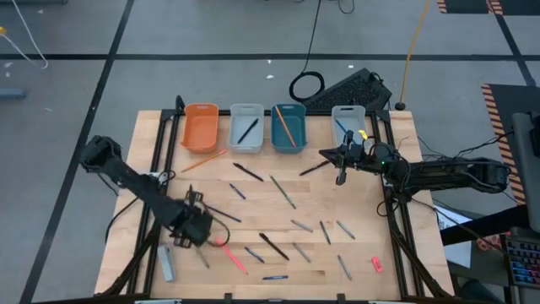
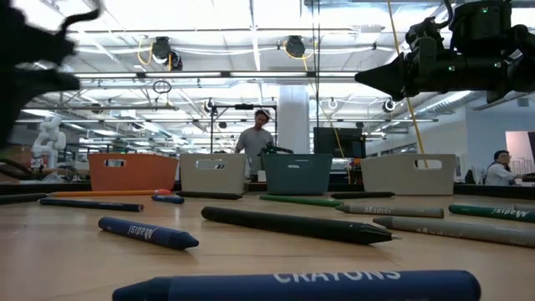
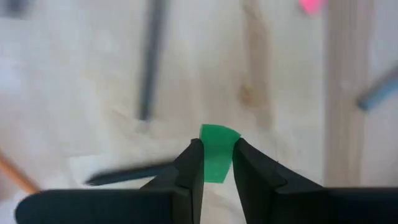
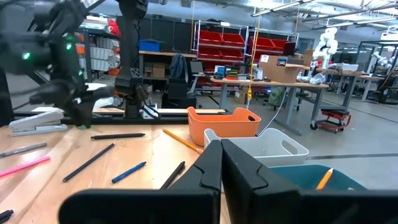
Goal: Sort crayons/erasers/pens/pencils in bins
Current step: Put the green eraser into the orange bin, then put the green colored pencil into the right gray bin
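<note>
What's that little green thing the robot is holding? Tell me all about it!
It's the green eraser, a tiny chunky block, plain bright green with a smooth, matte look and squared corners. The left claw is shut on it, one dark finger pressing each side, so only its top half pokes out. It is held above the wooden table, over the front left part, not touching the pens lying below. In the high view the claw hides it.
</note>
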Robot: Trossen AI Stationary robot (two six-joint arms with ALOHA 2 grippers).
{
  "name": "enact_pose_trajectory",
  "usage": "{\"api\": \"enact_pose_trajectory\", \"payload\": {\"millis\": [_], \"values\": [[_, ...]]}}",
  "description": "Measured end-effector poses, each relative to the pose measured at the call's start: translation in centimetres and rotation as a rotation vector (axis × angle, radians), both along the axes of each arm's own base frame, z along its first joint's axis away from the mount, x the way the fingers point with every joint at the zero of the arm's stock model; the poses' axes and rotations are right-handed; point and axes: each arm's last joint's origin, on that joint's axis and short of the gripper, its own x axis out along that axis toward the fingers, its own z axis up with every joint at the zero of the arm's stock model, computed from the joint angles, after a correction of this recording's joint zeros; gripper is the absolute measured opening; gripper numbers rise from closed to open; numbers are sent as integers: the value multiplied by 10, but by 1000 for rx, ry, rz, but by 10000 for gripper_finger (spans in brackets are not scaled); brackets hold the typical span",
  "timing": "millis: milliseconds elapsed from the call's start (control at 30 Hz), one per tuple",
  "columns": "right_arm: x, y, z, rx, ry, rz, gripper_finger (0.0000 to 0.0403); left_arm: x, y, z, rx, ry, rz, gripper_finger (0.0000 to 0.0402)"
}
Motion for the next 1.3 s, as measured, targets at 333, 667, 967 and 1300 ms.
{"api": "enact_pose_trajectory", "payload": {"millis": [333,667,967,1300], "values": [[0,0,0,3,1,0,0,22,73,64,48,-354,349,78],[0,0,0,4,0,1,0,26,177,84,76,-392,698,78],[0,0,2,-7,-19,3,0,-21,279,82,138,-397,1032,77],[0,1,4,-14,-38,44,0,-43,344,53,128,-382,1145,33]]}}
